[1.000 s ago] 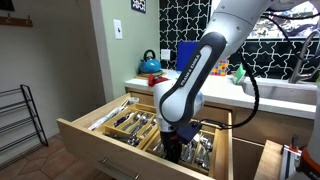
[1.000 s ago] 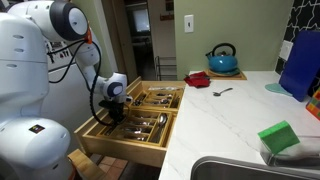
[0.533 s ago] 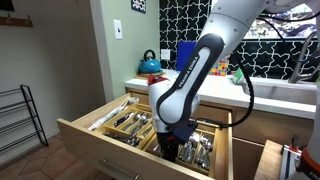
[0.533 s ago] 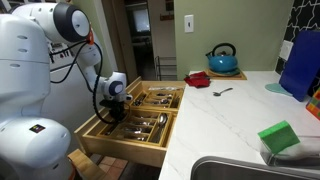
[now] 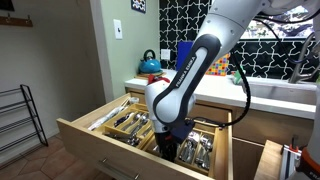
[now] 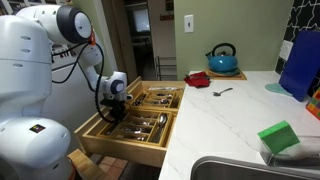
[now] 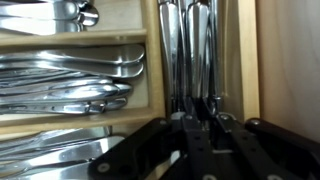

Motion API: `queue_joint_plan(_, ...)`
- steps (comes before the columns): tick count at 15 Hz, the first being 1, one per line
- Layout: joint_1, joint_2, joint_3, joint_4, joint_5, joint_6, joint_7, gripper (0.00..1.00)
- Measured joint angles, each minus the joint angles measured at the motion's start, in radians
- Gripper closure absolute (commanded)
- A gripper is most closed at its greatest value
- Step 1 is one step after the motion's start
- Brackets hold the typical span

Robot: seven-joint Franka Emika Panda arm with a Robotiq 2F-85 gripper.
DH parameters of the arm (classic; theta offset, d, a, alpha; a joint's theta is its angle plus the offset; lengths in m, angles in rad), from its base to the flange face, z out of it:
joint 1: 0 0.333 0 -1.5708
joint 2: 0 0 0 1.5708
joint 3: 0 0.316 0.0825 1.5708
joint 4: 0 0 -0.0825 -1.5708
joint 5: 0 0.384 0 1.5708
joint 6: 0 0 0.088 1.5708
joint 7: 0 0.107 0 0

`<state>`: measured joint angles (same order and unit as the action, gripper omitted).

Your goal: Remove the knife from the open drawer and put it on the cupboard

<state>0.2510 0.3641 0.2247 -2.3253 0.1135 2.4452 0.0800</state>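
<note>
- The long kitchen cupboard [image 6: 225, 125], light wood below and a flat white counter on top, carries no knife in either exterior view, so the placing step is not yet done.
- The white robot arm [image 5: 192, 72] has leaned a little further over and its lower joint has sunk slightly since a second ago. It looks like a small settling onto the cutlery rather than a lift, so I judge the pick is only being lined up or closed.
- The wide, shallow light-wood open drawer [image 5: 98, 143] has not moved. Its wooden divider trays are full of silver cutlery.
- The black tool [image 7: 198, 112] stays down inside the drawer, over a narrow lengthwise compartment. Its jaws stand on either side of a straight silver piece, but I cannot tell whether they are gripping it or still slightly apart.
- The slim, straight silver-grey metal knife [image 7: 193, 55] lies in that compartment among similar straight pieces. It runs directly away from the tool's tips, with its near end at or between them.
</note>
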Motion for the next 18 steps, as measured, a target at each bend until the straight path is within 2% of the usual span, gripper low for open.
queue_joint_plan(11,0.018,-0.043,0.000,-0.023,-0.026,0.003,0.070,0.93)
queue_joint_plan(18,0.049,-0.169,0.003,-0.081,-0.048,0.006,0.179,0.93)
